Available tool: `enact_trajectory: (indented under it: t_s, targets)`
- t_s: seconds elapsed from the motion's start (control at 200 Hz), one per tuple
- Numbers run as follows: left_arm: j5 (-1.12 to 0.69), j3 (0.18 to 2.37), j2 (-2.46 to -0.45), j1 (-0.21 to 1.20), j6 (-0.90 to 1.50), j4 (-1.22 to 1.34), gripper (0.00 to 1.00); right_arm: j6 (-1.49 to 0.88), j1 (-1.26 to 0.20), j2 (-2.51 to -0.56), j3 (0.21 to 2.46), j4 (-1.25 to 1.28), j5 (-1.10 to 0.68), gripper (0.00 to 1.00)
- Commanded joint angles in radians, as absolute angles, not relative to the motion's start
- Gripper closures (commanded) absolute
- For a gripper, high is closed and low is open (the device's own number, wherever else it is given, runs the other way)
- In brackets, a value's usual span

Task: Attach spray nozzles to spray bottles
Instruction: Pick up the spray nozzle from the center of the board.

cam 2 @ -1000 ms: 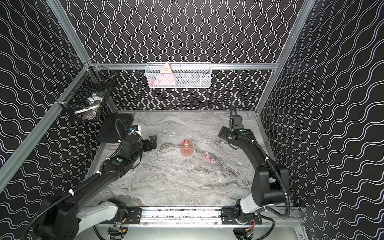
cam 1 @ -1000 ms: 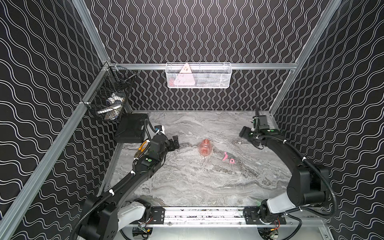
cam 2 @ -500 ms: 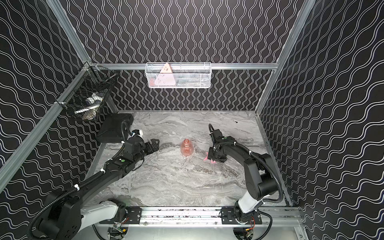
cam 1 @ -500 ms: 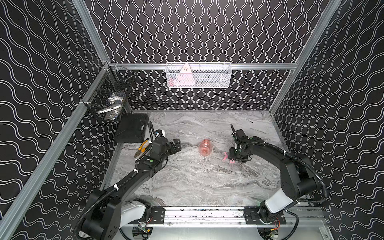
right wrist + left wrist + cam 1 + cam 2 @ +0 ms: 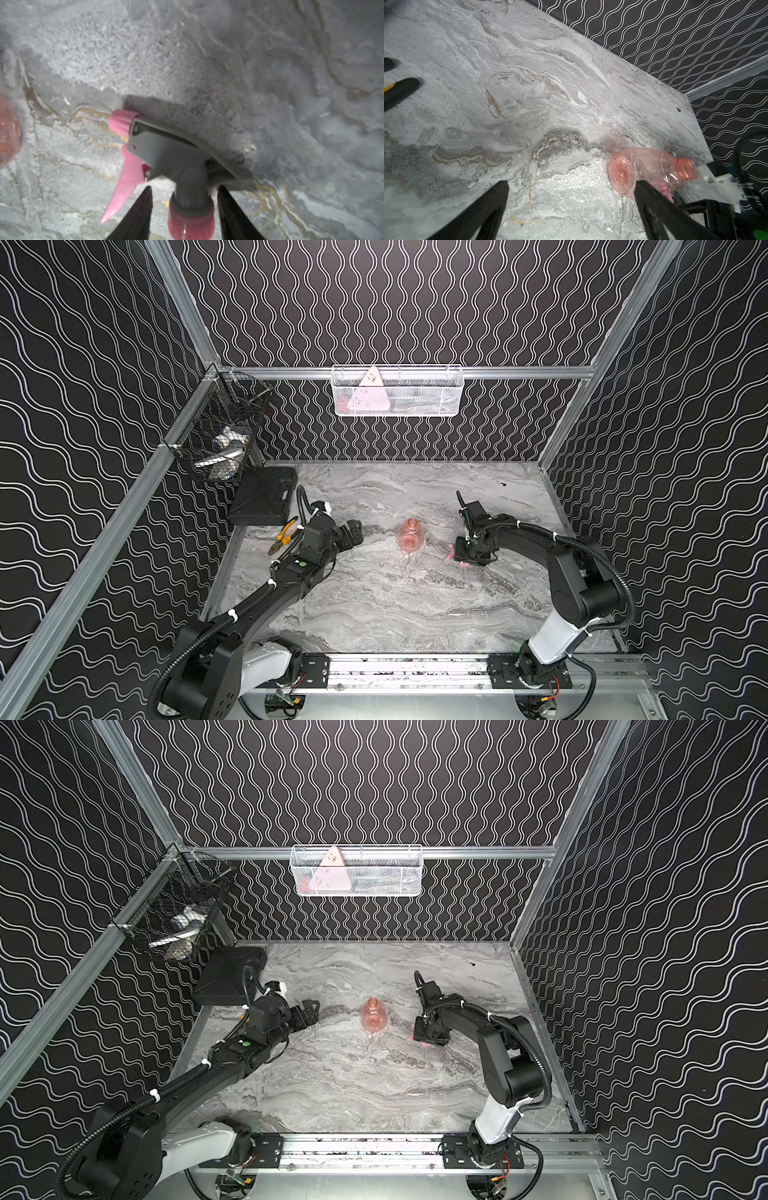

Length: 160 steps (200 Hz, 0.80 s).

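At desk centre, spray bottle stands upright, neck bare; left end effector gapes empty near it, probably to steady it; right end effector straddles trigger sprayer head collar, not yet pinching.

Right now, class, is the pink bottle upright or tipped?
Upright: the bottle stands on its round base, visible in the left wrist view.

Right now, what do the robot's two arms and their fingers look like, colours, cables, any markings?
Both the left arm and right arm are black jointed links with a white segment near the base, mounted on a silver rail. Black corrugated cables run along them, held by white ties. A green dot marks the left arm's wrist. Each ends in thin, tapered black fingers.
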State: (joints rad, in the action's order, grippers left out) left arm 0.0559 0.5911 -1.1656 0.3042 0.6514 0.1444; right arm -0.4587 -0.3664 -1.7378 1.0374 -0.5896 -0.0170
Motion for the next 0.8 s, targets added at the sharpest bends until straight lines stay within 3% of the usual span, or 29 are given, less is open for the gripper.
enact_trajectory:
  t_s: [0.0,0.155,0.23,0.41,0.611,0.796]
  targets:
    - [0.08,0.578,-1.152,0.304,0.635,0.194,0.01,-0.464,-0.368,-1.746,1.043,-0.575,-0.034,0.56]
    - [0.166,0.571,-1.117,0.293,0.673,0.149,0.01,-0.472,-0.368,-1.731,1.029,-0.565,-0.034,0.65]
    - [0.121,0.594,-1.119,0.289,0.641,0.139,0.01,-0.474,-0.368,-1.726,1.032,-0.565,-0.029,0.71]
    - [-0.079,0.645,-1.211,0.318,0.558,0.227,0.01,-0.493,-0.367,-1.696,1.045,-0.555,0.002,0.72]
    - [-0.017,0.781,-1.352,0.521,0.293,0.167,0.01,-0.527,-0.322,-1.669,1.082,-0.544,0.054,0.72]
    - [-0.019,0.636,-1.384,0.581,-0.028,0.411,0.01,-0.547,-0.24,-1.665,1.126,-0.529,0.007,0.72]
